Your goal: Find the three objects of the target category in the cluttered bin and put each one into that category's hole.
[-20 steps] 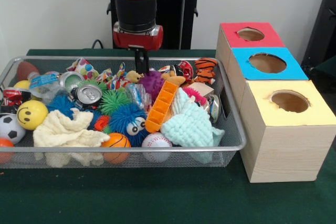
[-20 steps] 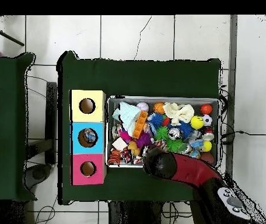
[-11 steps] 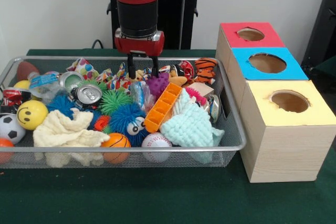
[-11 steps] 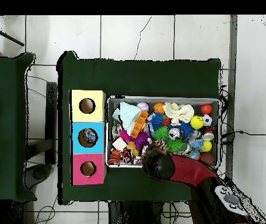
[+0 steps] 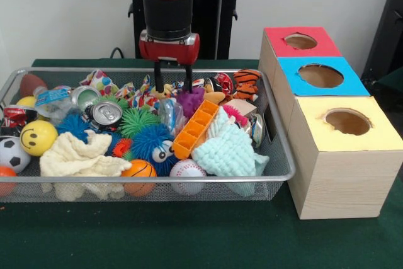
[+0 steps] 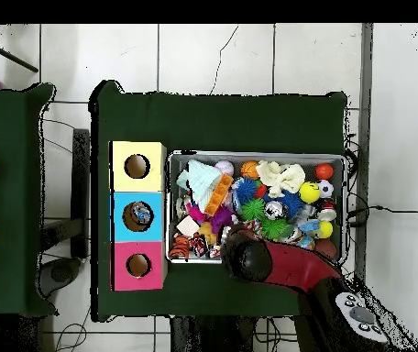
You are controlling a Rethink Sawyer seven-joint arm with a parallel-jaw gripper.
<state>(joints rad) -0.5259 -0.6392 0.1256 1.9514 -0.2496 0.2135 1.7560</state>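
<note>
A wire bin (image 5: 145, 177) is packed with toys, balls, cans and cloths. My gripper (image 5: 173, 84) hangs open over the bin's far middle. One finger is by a small yellow plush (image 5: 162, 92). The other finger touches the top of a purple spiky ball (image 5: 187, 101). Nothing is held between the fingers. In the overhead view the red arm (image 6: 260, 263) hides the gripper and the bin's near edge (image 6: 254, 154). To the right stand three wooden boxes with holes: red (image 5: 315, 46), blue (image 5: 343, 82) and yellow (image 5: 371, 135).
Near the gripper lie an orange block (image 5: 195, 128), a teal cloth (image 5: 230, 149), a crushed can (image 5: 106, 113) and a tiger plush (image 5: 246, 82). A cream cloth (image 5: 82, 159), a smiley ball (image 5: 38, 137) and a baseball (image 5: 187, 173) lie at the front. Something sits in the blue box's hole (image 6: 139, 215).
The gripper went from shut to open and shifted slightly right, so its fingers now reach the yellow plush and purple ball.
</note>
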